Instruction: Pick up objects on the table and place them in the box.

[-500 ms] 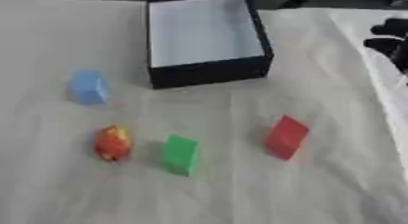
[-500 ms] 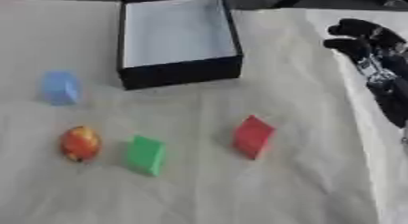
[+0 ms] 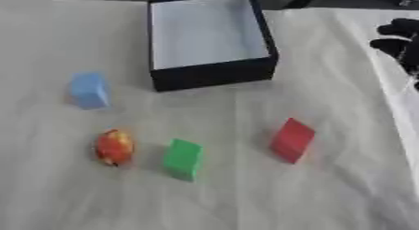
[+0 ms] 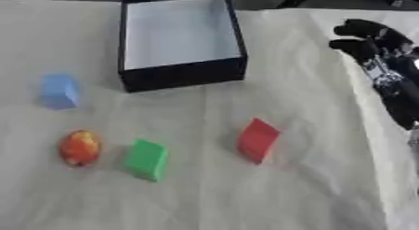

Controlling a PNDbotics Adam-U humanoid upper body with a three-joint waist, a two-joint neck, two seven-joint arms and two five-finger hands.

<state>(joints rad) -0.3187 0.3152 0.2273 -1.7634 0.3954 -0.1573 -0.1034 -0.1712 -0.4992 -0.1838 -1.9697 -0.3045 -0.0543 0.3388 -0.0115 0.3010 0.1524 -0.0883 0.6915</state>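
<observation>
A dark box (image 3: 214,75) with a pale inside stands open at the back middle of the cloth-covered table, nothing in it. A red block (image 3: 291,140) lies in front of it to the right. A green block (image 3: 183,159) and a round red-and-yellow object (image 3: 114,147) lie at the front left, with a light blue block (image 3: 88,90) behind them. My right hand (image 4: 370,39) hangs at the right edge, beyond the red block, fingers open and holding nothing. My left hand shows in no view.
A white cloth (image 3: 65,46) covers the table, wrinkled around the blocks. The table's right edge runs under my right arm (image 4: 399,96). Dark shapes lie beyond the far edge.
My right hand has stayed at the right edge. The blocks and the box stay where they were.
</observation>
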